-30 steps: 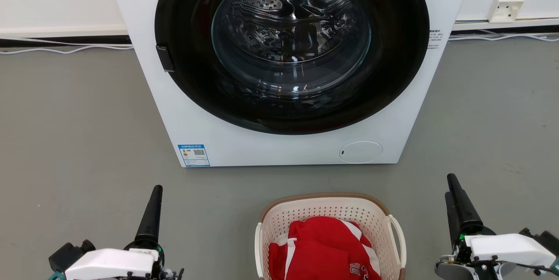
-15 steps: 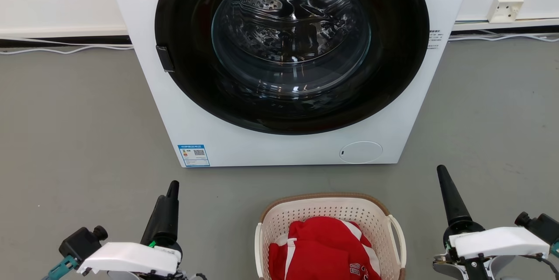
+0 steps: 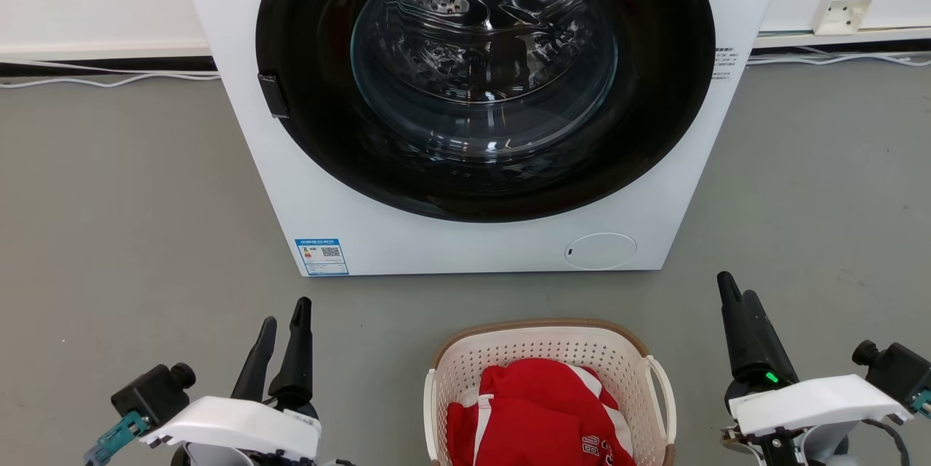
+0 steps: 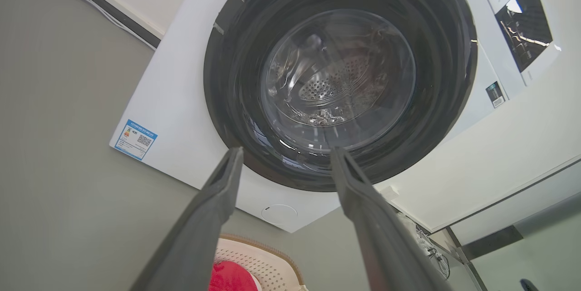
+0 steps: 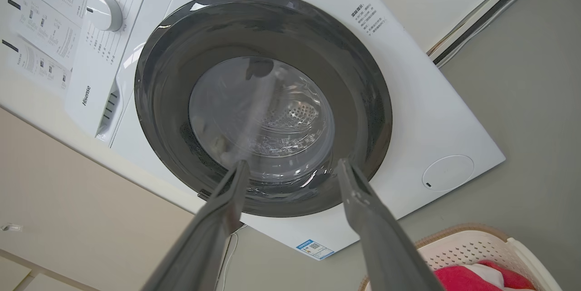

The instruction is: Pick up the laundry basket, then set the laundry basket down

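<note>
The basket (image 3: 509, 353) stands on the grey floor (image 3: 109, 233), a short way in front of the washer (image 3: 364, 219) and below the right half of its door (image 3: 480, 73). It is upright, its brown rim uppermost, with a white loop handle on each side. A red and white garment (image 3: 538, 408) lies bunched inside it.

The left gripper (image 3: 285, 313) hangs over the floor to the basket's left, well apart from it. Its two dark fingers point toward the washer and stand apart, with nothing between them. In the left wrist view the gap between the fingers frames the lower part of the door, and the basket's rim shows at the bottom edge.

The right gripper (image 3: 734, 286) hangs over the floor to the basket's right, also clear of it. Its jaws are spread wide and empty, as the right wrist view shows, with the basket at that view's lower right corner.

The washer backs onto the floor's far edge at the wall. A blue label (image 3: 321, 256) sits at its lower left corner and a round flap (image 3: 600, 251) at its lower right. Cables (image 3: 109, 79) run along the far edge, and a socket (image 3: 840, 11) sits on the wall to the right.
</note>
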Available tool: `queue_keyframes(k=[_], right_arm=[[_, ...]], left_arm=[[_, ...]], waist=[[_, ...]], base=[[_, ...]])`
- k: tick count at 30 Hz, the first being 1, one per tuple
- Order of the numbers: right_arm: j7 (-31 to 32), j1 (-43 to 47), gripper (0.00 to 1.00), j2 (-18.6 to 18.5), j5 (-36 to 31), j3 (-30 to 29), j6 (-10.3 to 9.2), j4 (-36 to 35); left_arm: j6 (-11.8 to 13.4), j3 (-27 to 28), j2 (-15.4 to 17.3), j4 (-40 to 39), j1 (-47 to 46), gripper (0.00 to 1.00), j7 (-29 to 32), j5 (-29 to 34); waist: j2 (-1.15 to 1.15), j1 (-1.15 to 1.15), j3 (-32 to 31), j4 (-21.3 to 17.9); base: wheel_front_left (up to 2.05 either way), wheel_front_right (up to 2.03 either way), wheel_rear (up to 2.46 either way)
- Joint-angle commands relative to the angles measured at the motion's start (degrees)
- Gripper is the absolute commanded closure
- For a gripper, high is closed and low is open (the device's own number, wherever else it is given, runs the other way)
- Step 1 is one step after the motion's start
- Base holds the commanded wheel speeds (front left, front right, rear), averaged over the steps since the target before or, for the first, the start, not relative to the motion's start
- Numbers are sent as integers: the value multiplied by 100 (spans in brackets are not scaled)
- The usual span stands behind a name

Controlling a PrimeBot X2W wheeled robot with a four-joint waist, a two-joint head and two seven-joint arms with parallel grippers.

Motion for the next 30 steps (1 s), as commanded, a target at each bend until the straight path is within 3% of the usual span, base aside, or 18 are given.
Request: queue_keyframes(k=[1,30], right_arm=[[-100,-233,0,-70,-216,93,24,-229],[-632,-257,0,-257,-2077,382,34,-374]], left_arm=[[31,48,23,-213,-157,0,-87,239],[123,-245,34,-415,-130,0,-633,2147]], waist=[[0,0,5,0],[0,-1,17,-18]], base=[[0,0,0],[0,0,0]])
